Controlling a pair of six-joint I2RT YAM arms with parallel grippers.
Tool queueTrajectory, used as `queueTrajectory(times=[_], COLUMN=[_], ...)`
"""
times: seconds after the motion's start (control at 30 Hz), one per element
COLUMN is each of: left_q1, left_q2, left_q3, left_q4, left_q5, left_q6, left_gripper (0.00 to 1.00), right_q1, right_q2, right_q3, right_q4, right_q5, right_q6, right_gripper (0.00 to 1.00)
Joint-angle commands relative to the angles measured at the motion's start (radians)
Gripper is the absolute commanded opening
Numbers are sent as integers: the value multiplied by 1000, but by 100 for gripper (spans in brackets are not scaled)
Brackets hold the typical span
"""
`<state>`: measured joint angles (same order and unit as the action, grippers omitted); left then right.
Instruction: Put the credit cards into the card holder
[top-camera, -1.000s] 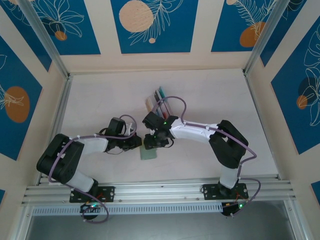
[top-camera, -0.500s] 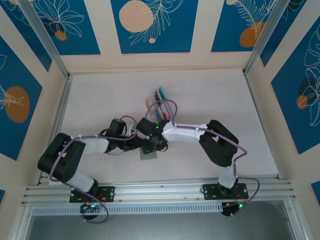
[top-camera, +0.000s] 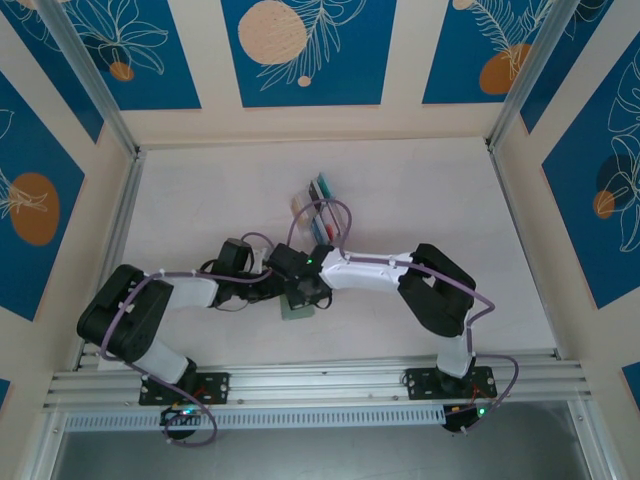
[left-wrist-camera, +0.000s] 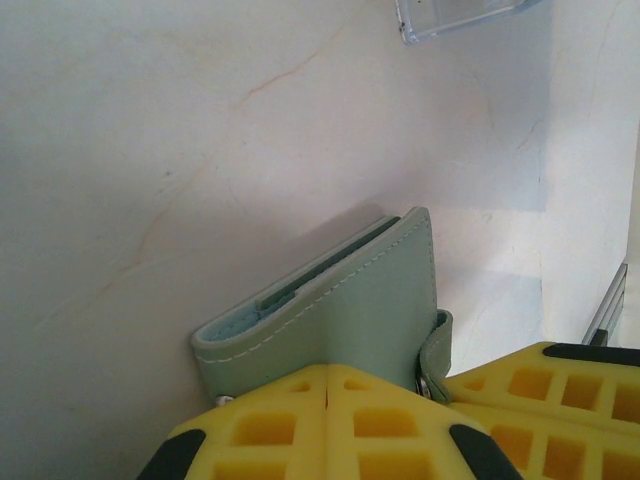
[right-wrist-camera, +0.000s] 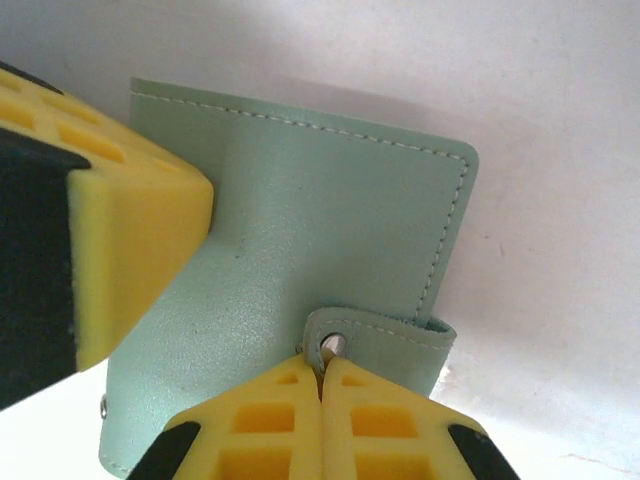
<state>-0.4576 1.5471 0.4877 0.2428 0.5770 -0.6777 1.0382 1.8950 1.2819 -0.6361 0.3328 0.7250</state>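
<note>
Two grippers on the card holder (right-wrist-camera: 330, 220)

The right gripper (right-wrist-camera: 320, 372) has just pinched shut on the snap tab (right-wrist-camera: 385, 335). The left gripper (left-wrist-camera: 328, 378), jaws together, pins the cover at lower centre. Unsnapping likely follows; the credit cards (top-camera: 318, 203) wait above

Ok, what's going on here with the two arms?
Both arms are working on the folded card holder near the middle of the table. The left arm's fingers are shut and pressed on its sage-green cover, holding it down. The right arm's fingers are shut on the snap tab at its edge, apparently to open it. The credit cards stand in the clear rack farther back, none loaded yet.
</note>
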Motion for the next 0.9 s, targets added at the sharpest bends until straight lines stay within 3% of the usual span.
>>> queueTrajectory(times=[0.0, 0.3, 0.6, 0.77, 0.87], left_q1=[-21, -141, -229, -277, -305], left_q2=[50, 52, 121, 191, 229], left_q3=[-40, 29, 107, 168, 204], left_q4=[-94, -170, -73, -10, 12], left_q5=[-73, -159, -164, -171, -180], left_q6=[31, 50, -38, -88, -104], left_gripper=[0, 0, 0, 0, 0], right_q1=[-64, -219, -404, -480, -484], right_q2=[-97, -251, -416, -501, -525], right_q3=[-87, -267, -494, -580, -586], right_q4=[1, 108, 187, 170, 138], right_q5=[-75, -239, -269, -209, -164], right_q6=[11, 38, 157, 232, 255], right_gripper=[0, 0, 0, 0, 15])
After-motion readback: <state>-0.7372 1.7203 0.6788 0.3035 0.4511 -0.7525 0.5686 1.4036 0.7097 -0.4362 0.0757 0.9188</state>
